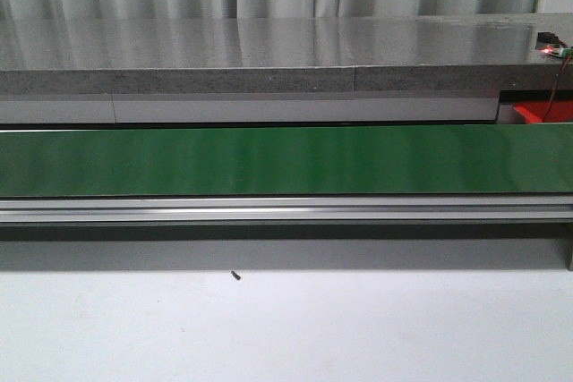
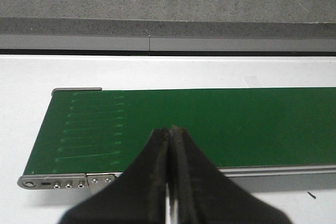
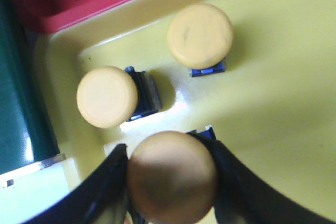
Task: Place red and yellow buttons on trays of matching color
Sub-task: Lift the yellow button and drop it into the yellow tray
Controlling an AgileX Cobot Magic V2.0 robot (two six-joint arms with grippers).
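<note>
Now the right gripper clamps a round yellow plastic button above the glossy yellow tray, probably for release beside 2 others; left gripper shut, empty, over green conveyor belt.

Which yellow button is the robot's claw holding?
The shadowed yellow button sitting between the right gripper's black fingers. The other two buttons lie free on the yellow tray, farther off and touching no finger.
</note>
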